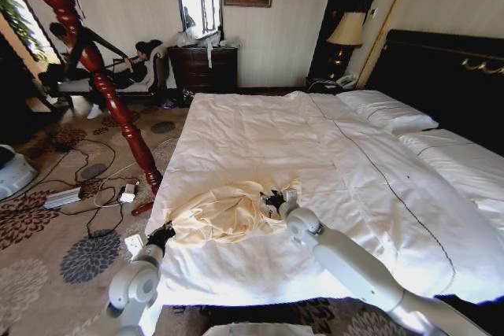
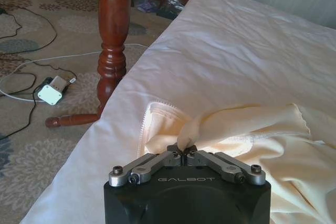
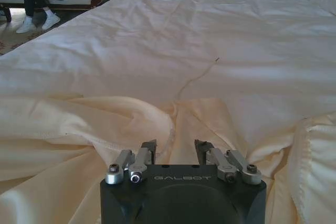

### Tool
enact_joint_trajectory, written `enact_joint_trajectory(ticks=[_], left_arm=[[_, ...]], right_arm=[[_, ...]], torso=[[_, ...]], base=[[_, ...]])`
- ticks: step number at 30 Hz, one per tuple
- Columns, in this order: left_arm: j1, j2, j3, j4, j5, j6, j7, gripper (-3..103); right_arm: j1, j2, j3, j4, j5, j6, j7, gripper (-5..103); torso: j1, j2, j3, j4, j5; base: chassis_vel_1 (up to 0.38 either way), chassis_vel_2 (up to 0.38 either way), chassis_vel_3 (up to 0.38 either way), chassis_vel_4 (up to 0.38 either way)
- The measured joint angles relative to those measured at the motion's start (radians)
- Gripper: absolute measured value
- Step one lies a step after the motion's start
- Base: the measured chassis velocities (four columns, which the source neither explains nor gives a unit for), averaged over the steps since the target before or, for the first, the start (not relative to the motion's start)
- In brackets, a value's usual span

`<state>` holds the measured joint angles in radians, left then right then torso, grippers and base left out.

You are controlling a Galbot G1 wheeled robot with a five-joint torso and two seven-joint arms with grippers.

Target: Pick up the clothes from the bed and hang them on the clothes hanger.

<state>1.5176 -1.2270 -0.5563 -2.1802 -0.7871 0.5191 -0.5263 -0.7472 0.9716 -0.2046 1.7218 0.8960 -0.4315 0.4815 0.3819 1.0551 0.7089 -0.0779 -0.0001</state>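
Now, progress: early, garment not yet lifted or hung.
Left gripper (image 2: 183, 154): fingers clenched on a pinch of the shirt (image 1: 224, 212).
Right gripper (image 3: 175, 150): fingers released, fabric just beneath them.
Shirt: crumpled on the bed (image 1: 331, 155) edge.

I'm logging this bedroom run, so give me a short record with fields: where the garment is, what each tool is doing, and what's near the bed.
garment: cream-yellow clothes crumpled on the bed, near its foot edge
left tool: shut on a pinched fold of the clothes at the bed's edge
right tool: open, fingers apart, low over the clothes
beside bed: red wooden post on patterned carpet, cables on the floor
hanging: not yet done
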Motion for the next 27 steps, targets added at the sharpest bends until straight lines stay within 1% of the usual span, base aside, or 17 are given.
enact_joint_trajectory(ticks=[2,3,5,6,7,8,10,11,12,20,25,26,27], left_arm=[[0.000,-0.001,0.000,0.000,0.001,0.000,0.000,0],[0.000,-0.001,0.000,0.000,0.001,0.000,0.000,0],[0.000,-0.001,0.000,0.000,0.001,0.000,0.000,0],[0.000,0.000,0.001,0.000,0.001,0.000,0.000,0],[-0.001,0.001,0.001,0.000,0.001,0.000,0.000,0],[-0.001,0.001,0.001,0.000,0.001,0.000,0.000,0],[-0.002,0.004,0.001,0.002,0.000,0.000,0.000,0],[-0.003,0.005,0.002,0.003,-0.001,0.000,0.000,0],[-0.004,0.007,0.002,0.004,-0.001,0.000,0.000,0],[-0.008,0.016,0.003,0.015,-0.005,-0.001,0.000,0],[-0.013,0.019,0.003,0.021,-0.006,-0.002,0.000,0],[-0.014,0.019,0.004,0.022,-0.006,-0.002,0.000,0],[-0.014,0.019,0.004,0.022,-0.006,-0.002,0.000,0]], right_arm=[[-0.003,0.001,-0.003,-0.002,-0.006,0.000,0.004,32],[-0.003,0.001,-0.003,-0.002,-0.006,0.000,0.004,32],[-0.007,0.000,-0.003,0.000,-0.013,-0.002,0.009,21],[-0.009,-0.002,-0.003,0.005,-0.014,-0.003,0.009,21],[-0.011,-0.004,-0.003,0.013,-0.014,-0.004,0.010,16],[-0.011,-0.004,-0.003,0.013,-0.014,-0.004,0.010,16],[-0.012,-0.005,-0.003,0.024,-0.010,-0.004,0.009,5],[-0.011,-0.005,-0.005,0.027,-0.005,-0.004,0.009,2],[-0.010,-0.004,-0.008,0.027,-0.001,-0.004,0.009,1],[-0.007,0.002,-0.011,0.021,0.028,-0.003,0.007,0],[-0.007,0.002,-0.013,0.016,0.029,-0.003,0.009,0],[-0.007,0.002,-0.013,0.015,0.028,-0.003,0.010,-3],[-0.007,0.002,-0.013,0.015,0.028,-0.003,0.010,-3]], torso=[[0.000,0.000,0.000,0.0000,0.0000],[0.000,0.000,0.000,0.0000,0.0000],[0.000,0.000,0.000,0.0000,0.0000],[0.000,0.000,0.000,0.0000,0.0000],[0.000,0.000,0.000,0.0000,0.0001],[0.000,0.000,0.000,0.0000,0.0001],[0.000,0.000,0.000,0.0000,0.0000],[0.000,0.000,0.000,0.0000,0.0000],[0.000,0.000,0.000,0.0000,0.0000],[0.000,0.000,0.000,0.0000,0.0000],[0.000,0.000,0.000,0.0000,0.0000],[0.000,0.000,0.000,0.0000,0.0000],[0.000,0.000,0.000,0.0000,0.0000]], base=[[0.000,0.000,0.000,0.000],[0.000,0.000,0.000,0.000],[0.000,0.000,0.000,0.000],[0.000,0.000,0.000,0.000],[0.000,0.000,0.000,0.000],[0.000,0.000,0.000,0.000],[0.000,0.000,0.000,0.000],[0.000,0.000,0.000,0.000],[0.000,0.000,0.000,0.000],[0.000,0.000,0.000,0.000],[0.000,0.000,0.000,0.000],[0.000,0.000,0.000,0.000],[0.000,0.000,0.000,0.000]])
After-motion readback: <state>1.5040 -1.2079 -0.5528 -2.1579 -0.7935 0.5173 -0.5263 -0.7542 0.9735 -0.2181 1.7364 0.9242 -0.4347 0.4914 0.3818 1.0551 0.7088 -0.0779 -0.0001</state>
